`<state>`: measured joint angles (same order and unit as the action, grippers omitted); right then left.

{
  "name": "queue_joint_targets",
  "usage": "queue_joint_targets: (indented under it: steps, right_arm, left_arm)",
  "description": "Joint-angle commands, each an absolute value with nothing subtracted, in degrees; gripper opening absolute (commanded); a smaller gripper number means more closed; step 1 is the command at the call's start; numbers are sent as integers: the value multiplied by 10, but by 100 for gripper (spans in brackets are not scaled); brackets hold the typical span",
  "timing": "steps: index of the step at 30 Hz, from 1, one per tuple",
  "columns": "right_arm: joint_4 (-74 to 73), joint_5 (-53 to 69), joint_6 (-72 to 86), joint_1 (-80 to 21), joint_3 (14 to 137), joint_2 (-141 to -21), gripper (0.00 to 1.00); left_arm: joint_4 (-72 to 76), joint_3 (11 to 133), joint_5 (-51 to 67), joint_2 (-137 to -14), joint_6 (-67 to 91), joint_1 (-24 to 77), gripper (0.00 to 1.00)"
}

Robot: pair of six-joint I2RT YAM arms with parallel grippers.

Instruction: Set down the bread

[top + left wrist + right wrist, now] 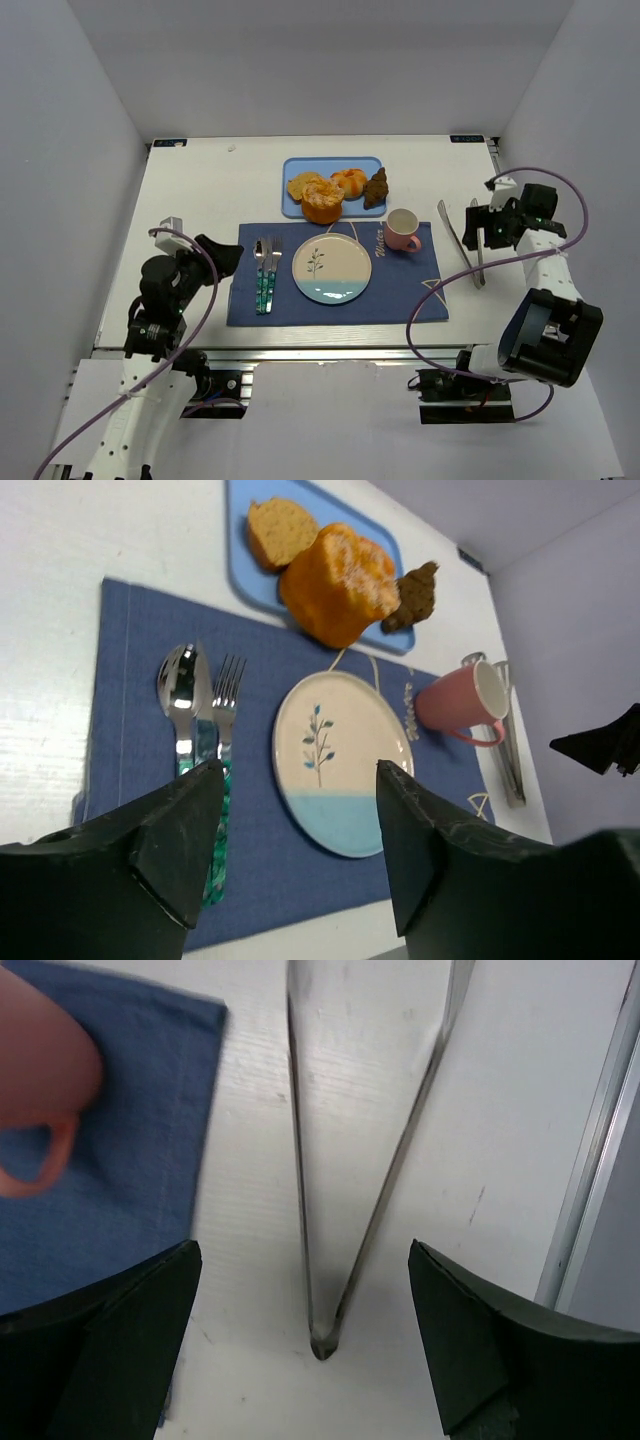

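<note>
1. Top view: a white table [200, 200] carries a dark blue cloth placemat [400, 292] with a round cream and pale-blue ceramic plate [331, 269] at its middle.
   - Beyond the plate lies a light blue rectangular tray [292, 165].
   - The bread [349, 181], a small round golden-orange bun with pumpkin-like lobes, sits on that tray, beyond the plate and slightly right of it. It touches a larger, smoother orange bun [322, 205] and is just beside a dark brown croissant-like pastry [376, 188].
   - Left of the plate lie a metal spoon and fork [265, 275]. To the plate's right stands a pink cup [403, 229], and farther right, off the mat, lie metal tongs [466, 246].
   - The left gripper [228, 258] hangs left of the plate, fingers spread and empty.
   - The right gripper [482, 228] is far right of the plate, just beside the tongs, also spread and empty.
2. Left wrist view: the left gripper [297, 780] has its two black fingers wide apart, with the plate [335, 730] below between them. Beyond the plate, the larger orange bun [335, 585] fills the tray's [242, 572] front (the lobed bread cannot be made out here).
3. Right wrist view: the right gripper [302, 1250] is spread wide and pinches nothing. The tongs [320, 1340] lie on the table between its fingers. The cup [40, 1070] shows as a pink blur on the placemat [120, 1160].
</note>
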<state>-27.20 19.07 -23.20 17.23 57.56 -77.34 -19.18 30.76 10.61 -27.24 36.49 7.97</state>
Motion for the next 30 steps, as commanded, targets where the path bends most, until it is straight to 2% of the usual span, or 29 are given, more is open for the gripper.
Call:
queue_joint_targets:
  steps: [1, 7, 17, 21, 27, 29, 30]
  right_arm:
    - [-269, 120, -258, 171, 538, -772, 89]
    - [-222, 72, -272, 150, 483, -805, 89]
    - [-179, 46, -256, 149, 540, -931, 89]
    - [-172, 65, -250, 143, 562, -968, 84]
    - [-154, 73, -242, 137, 556, -987, 71]
    - [-152, 79, -242, 137, 548, -986, 56]
    - [-154, 81, -241, 137, 547, -984, 45]
  left_arm:
    - [-235, 292, 91, -257, 372, 77, 72]
    - [-235, 280, 92, -268, 365, 77, 73]
    - [-211, 282, 92, -311, 354, 77, 74]
    - [-193, 281, 96, -337, 356, 77, 74]
    - [-171, 282, 102, -360, 360, 76, 74]
    - [-169, 287, 103, -365, 360, 77, 73]
    - [-170, 288, 103, -365, 359, 77, 73]
